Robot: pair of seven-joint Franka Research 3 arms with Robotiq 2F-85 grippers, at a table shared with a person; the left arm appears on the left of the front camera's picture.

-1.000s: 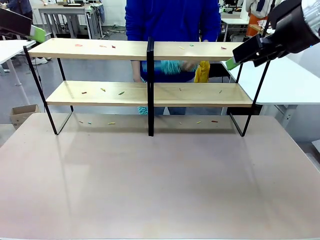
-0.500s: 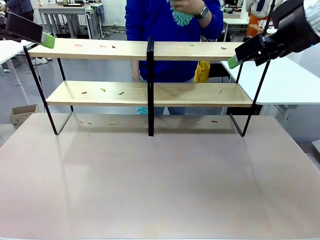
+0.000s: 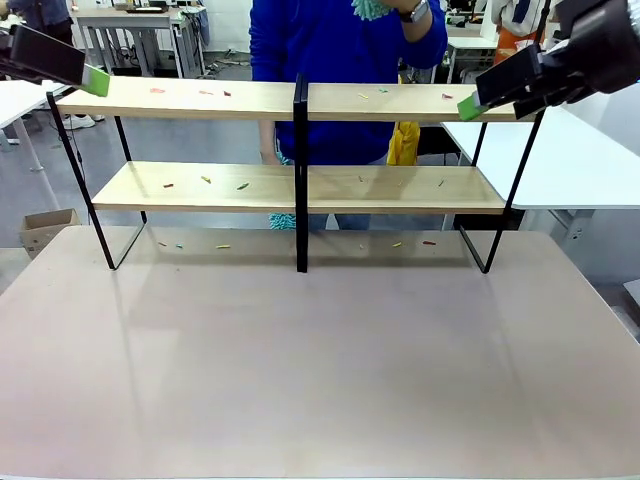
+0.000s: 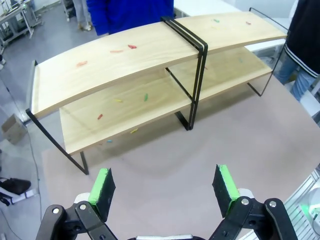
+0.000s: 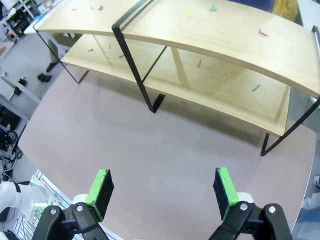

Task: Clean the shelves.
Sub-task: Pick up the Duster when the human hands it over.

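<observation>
The shelves [image 3: 260, 100] stand across the far half of the beige-pink tabletop: two light-wood boards in a black frame with a centre post. Small coloured scraps [image 3: 241, 186] lie on both boards and on the table beneath. My left gripper [image 3: 97, 80] hovers open off the rack's upper left end; its wrist view looks down on the shelves [image 4: 90, 80] between its spread pads [image 4: 102, 187]. My right gripper [image 3: 468, 105] hangs open at the top board's right end, its wrist view also looking down on the shelves [image 5: 230, 37]. The person behind holds a teal duster [image 3: 372, 8] at chest height.
The tabletop [image 3: 320, 360] in front of the rack is bare. A yellow cloth [image 3: 404, 143] and a teal tuft [image 3: 283, 220] show behind the rack by the person. White tables [image 3: 580, 160] flank both sides, and a cardboard box [image 3: 45, 228] sits on the floor at left.
The person's hand has lifted the teal duster from behind the rack up to chest height. My right gripper has risen a little; my left shifted slightly right.
</observation>
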